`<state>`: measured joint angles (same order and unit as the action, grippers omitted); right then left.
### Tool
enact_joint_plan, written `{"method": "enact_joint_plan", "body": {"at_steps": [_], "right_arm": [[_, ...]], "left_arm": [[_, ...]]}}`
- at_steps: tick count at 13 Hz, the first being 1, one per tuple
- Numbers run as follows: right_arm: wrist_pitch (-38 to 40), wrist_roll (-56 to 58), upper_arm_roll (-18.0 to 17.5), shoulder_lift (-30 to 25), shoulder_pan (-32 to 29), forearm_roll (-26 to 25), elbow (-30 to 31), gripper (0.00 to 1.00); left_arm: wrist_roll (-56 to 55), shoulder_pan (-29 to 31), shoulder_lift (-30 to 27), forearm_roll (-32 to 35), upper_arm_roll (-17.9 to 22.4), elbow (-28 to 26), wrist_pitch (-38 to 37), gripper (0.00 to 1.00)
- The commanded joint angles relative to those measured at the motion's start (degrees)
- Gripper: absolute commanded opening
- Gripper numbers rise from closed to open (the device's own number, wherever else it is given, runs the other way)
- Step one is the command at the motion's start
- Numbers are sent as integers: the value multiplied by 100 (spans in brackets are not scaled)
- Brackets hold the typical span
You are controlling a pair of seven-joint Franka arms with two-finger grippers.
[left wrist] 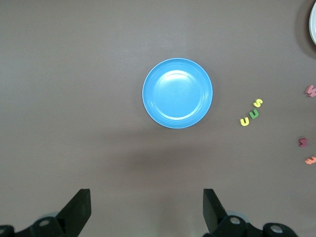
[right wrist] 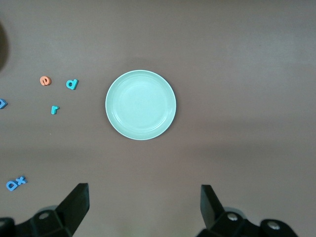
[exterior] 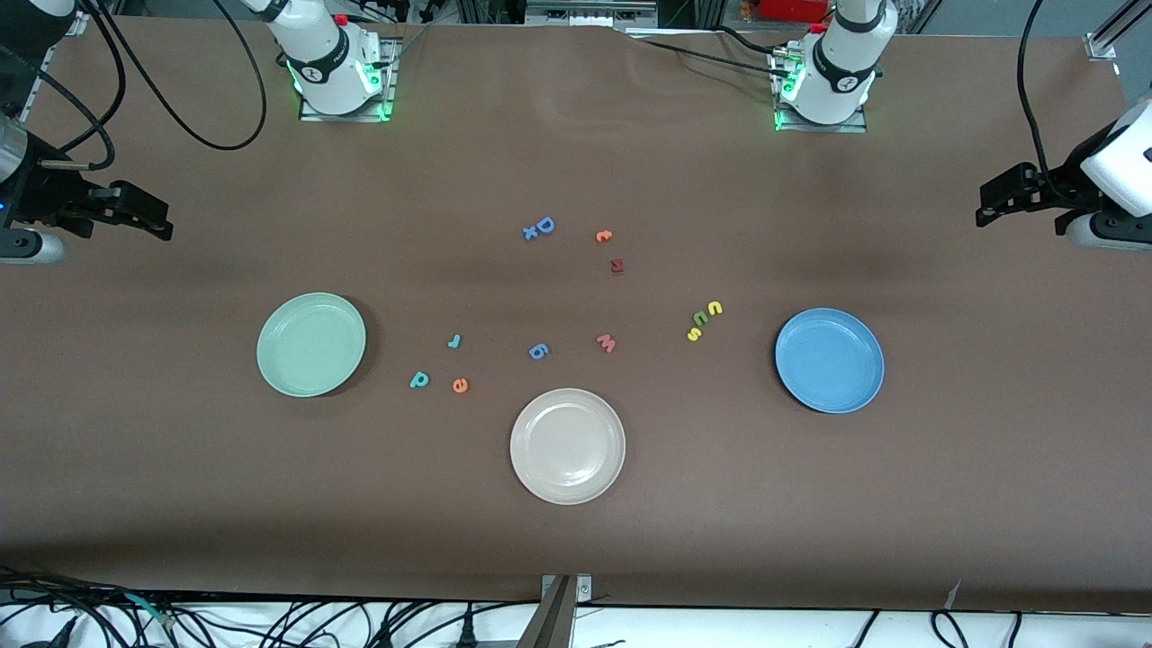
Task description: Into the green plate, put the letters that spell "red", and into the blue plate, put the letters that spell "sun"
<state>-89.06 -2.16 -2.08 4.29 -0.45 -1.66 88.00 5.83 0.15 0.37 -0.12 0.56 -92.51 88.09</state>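
Plates lie well apart from both wide-open, empty grippers: green plate (right wrist: 140,104) under right gripper (right wrist: 143,210), blue plate (left wrist: 177,93) under left gripper (left wrist: 146,210).

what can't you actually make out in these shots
- Cream-white plate: left wrist view's edge cuts off all but a sliver.
- Small dark red piece near the orange letter: too small in the front view to read.
- Blue letter: cropped by the right wrist view's edge.

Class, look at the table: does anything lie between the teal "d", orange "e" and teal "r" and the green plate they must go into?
Nothing visible does. The teal "d", orange "e" and teal "r" lie beside the green plate with only bare table between.
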Motion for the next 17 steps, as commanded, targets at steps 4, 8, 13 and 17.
{"method": "enact_joint_plan", "body": {"at_steps": [4,8,13,17], "right_arm": [[29,-21,-3,55,1,-27,-125,100],[29,-21,-3,55,1,-18,-125,100],[29,-21,-3,55,10,-27,-125,100],[38,-21,-3,55,1,-27,-125,100]], "left_arm": [[33,38,33,-111,-3,93,-91,100],[33,38,33,-111,-3,93,-91,100],[33,38,33,-111,-3,93,-91,100],[33,38,33,-111,-3,93,-91,100]]}}
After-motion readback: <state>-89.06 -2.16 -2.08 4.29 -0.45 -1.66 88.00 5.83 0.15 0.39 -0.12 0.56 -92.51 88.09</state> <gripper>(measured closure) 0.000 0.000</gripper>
